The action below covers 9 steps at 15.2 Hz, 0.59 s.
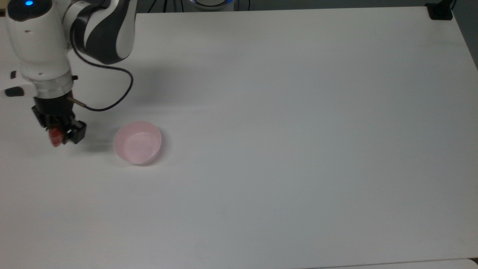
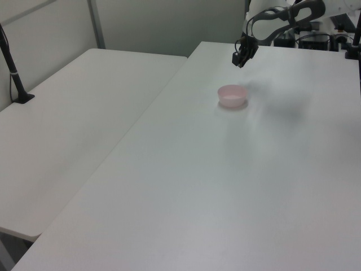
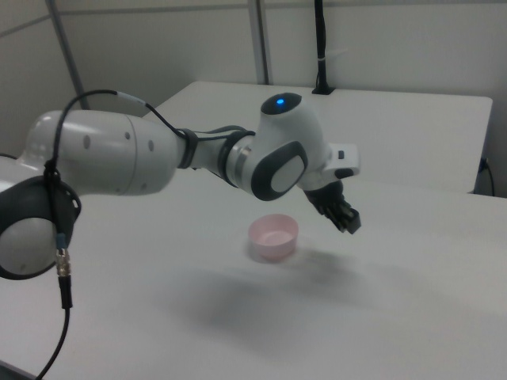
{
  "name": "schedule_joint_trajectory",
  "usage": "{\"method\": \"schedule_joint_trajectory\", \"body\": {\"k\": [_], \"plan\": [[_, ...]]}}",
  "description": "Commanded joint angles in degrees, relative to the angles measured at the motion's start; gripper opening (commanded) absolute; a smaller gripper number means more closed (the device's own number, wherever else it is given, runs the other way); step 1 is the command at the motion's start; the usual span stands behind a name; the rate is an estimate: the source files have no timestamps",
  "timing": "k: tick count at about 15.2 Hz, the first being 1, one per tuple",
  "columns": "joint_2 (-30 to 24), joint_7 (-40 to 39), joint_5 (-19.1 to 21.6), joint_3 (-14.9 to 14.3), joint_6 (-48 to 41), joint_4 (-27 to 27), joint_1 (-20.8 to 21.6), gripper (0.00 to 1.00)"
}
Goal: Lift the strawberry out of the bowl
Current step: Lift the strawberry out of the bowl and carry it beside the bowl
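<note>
The red strawberry point(image 1: 56, 136) hangs in the air, held in my gripper point(image 1: 59, 137), which is shut on it. In the top view the gripper is well to the left of the pale pink bowl point(image 1: 137, 142), raised above the white table point(image 1: 283, 123). The bowl stands with nothing inside it. In the left view the gripper point(image 2: 241, 59) hovers beyond and above the bowl point(image 2: 232, 95). In the right view the black gripper point(image 3: 346, 218) hangs to the right of the bowl point(image 3: 273, 237); the strawberry is hidden there.
A second white table point(image 2: 79, 113) adjoins at the left view's left, with a black post point(image 2: 12, 65) clamped to it. A black clamp point(image 1: 440, 12) sits at the top view's upper right corner. A black cable point(image 1: 112, 93) loops from my wrist.
</note>
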Motion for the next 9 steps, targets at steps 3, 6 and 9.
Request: {"method": "schedule_joint_trajectory", "body": {"k": [3,6,9], "plan": [[8.5,-1.6,0.6,0.2,10.0,5.9,-2.2,0.11],[12.0,-1.6,0.5,0.2,14.1,7.1,-2.7,0.14],[12.0,-1.3,0.5,0.1,14.1,7.1,-2.7,0.67]]}}
